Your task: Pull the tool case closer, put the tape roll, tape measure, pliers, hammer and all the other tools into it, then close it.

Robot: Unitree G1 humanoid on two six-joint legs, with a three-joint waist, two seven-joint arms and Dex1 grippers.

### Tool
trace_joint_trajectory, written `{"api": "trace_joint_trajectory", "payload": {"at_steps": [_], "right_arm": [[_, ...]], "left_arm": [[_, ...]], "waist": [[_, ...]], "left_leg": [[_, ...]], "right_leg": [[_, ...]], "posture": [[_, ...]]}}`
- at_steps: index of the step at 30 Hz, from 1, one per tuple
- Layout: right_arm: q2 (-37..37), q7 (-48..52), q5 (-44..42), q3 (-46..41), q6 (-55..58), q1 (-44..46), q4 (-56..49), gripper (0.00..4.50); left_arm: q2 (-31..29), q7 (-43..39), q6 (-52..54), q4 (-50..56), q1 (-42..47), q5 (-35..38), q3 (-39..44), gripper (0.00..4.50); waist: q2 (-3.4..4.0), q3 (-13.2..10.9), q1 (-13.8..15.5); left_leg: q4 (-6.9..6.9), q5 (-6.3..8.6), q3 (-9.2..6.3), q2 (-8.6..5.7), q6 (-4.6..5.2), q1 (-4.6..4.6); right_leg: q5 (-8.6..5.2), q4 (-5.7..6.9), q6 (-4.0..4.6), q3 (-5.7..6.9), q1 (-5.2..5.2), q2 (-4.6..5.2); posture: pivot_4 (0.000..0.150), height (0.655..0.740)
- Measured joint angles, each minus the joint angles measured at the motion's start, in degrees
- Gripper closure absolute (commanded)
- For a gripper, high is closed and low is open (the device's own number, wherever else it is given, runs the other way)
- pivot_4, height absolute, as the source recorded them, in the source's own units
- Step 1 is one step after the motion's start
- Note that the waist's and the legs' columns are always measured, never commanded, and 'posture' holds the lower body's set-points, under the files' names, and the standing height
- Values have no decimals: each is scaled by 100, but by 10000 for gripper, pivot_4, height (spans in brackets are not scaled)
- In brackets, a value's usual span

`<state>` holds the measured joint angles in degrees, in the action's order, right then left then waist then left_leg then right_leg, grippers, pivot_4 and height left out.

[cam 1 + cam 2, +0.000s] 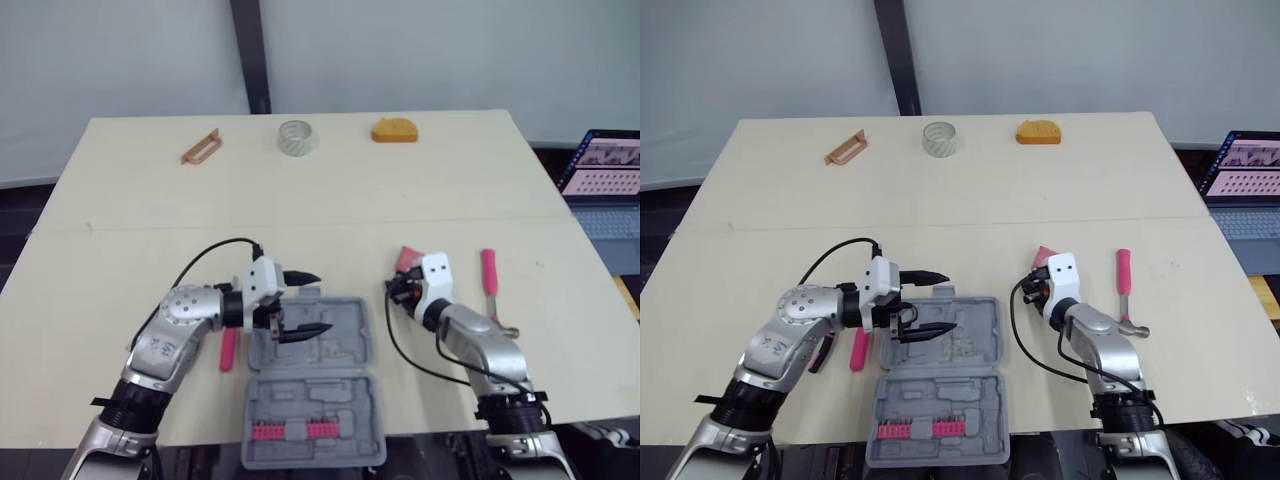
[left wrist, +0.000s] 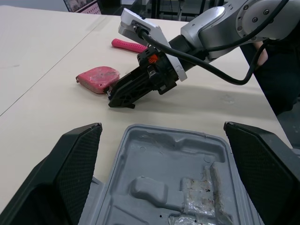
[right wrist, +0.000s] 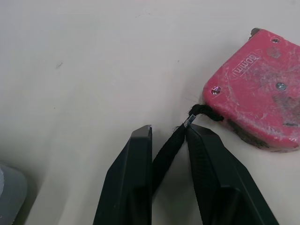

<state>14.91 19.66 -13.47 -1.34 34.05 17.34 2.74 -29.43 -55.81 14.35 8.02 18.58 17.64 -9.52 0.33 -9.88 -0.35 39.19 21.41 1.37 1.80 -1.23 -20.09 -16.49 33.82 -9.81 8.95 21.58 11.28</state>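
Observation:
The grey tool case (image 1: 312, 392) lies open at the table's near edge, with red bits in its near half. My left gripper (image 1: 322, 302) hovers open over the case's far half (image 2: 168, 173), holding nothing. My right gripper (image 3: 168, 133) is low on the table just right of the case, part open around the black wrist strap (image 3: 165, 152) of the red tape measure (image 3: 258, 86). The pink-handled hammer (image 1: 489, 281) lies to the right. A pink-handled tool (image 1: 228, 350) lies left of the case. The tape roll (image 1: 297, 137) stands at the far edge.
An orange tool (image 1: 394, 131) and a brown tool (image 1: 201, 147) lie along the table's far edge beside the tape roll. A laptop (image 1: 605, 170) sits off the table to the right. Bare tabletop (image 1: 330, 200) stretches between the case and the far tools.

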Motion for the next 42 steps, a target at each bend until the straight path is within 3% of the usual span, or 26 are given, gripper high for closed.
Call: {"api": "trace_joint_trajectory", "payload": {"at_steps": [13,29,33,42], "right_arm": [[-123,-320,4,-135,514,-161,-480,32682],[-220,-454,95,-129,314,-53,-269,32682],[-244,-578,161,-171,301,-33,-227,44672],[-45,-471,127,-170,406,-386,-625,44672]], "left_arm": [[23,0,-1,-7,87,-6,-2,0],[68,20,-1,-15,89,-11,-25,0],[71,28,-2,-15,89,-15,-28,0],[-34,-127,-104,-21,72,-84,-89,0]], "waist": [[0,0,21],[0,0,11],[0,0,10],[0,0,34]], "left_leg": [[0,0,-1,0,0,-1],[0,0,-1,0,0,-1],[0,0,-1,0,0,-1],[-2,0,-4,0,0,-2]], "right_leg": [[0,-1,0,1,0,0],[0,0,0,0,-1,0],[0,0,0,0,-1,0],[0,-2,0,2,-1,0]], "posture": [[1500,7400],[1500,7400],[1500,7400],[1500,7400]]}}
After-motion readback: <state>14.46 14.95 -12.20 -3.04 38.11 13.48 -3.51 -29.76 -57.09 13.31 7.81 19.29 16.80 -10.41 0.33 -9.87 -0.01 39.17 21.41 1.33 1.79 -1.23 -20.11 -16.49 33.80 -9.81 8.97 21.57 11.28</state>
